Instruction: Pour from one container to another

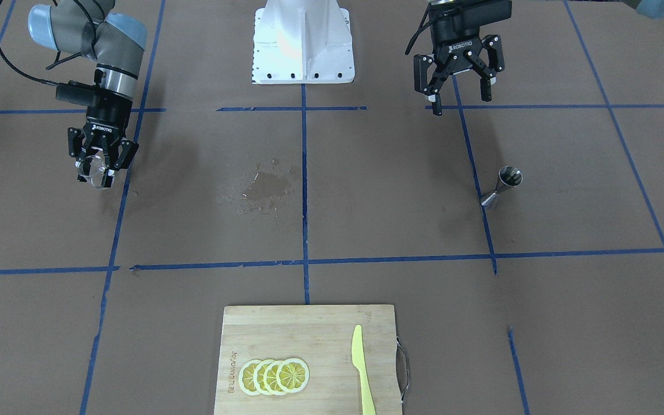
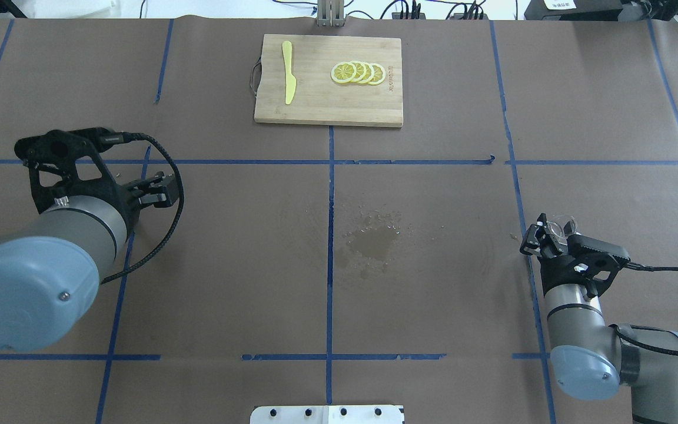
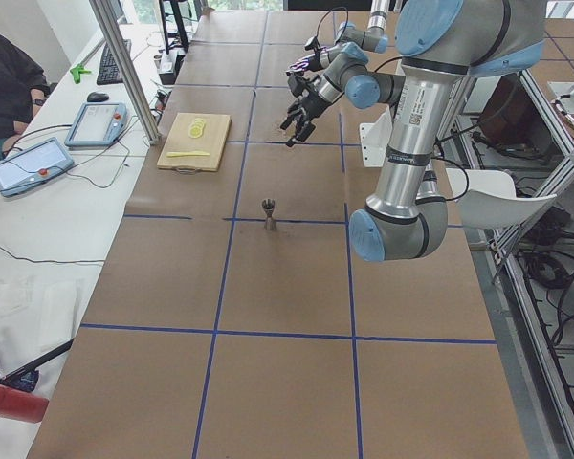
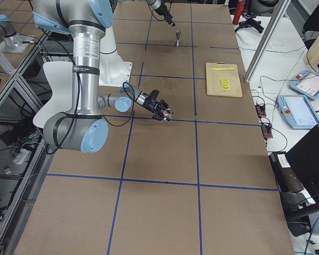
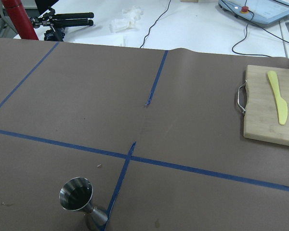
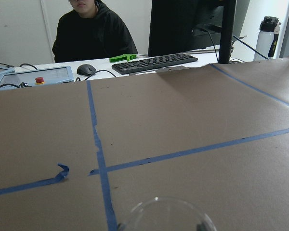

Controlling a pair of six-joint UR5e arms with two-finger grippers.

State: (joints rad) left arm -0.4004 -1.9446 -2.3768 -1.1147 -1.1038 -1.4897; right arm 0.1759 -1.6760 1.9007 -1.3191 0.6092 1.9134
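A steel jigger (image 1: 502,185) stands upright on the brown paper, also low in the left wrist view (image 5: 79,197). My left gripper (image 1: 461,101) hangs open and empty above the table, back from the jigger toward the robot base. Over on the other side of the table, my right gripper (image 1: 98,166) is shut on a small clear glass (image 1: 100,173), held just above the surface. In the overhead view the glass (image 2: 562,226) shows at that gripper's (image 2: 552,231) tip. Its rim (image 6: 166,214) fills the bottom of the right wrist view. My left arm hides the jigger overhead.
A wet spill (image 1: 263,187) darkens the paper at the table's middle. A bamboo cutting board (image 1: 320,328) at the operators' edge carries lemon slices (image 1: 274,376) and a yellow plastic knife (image 1: 362,369). The white robot base (image 1: 303,43) stands at the opposite edge.
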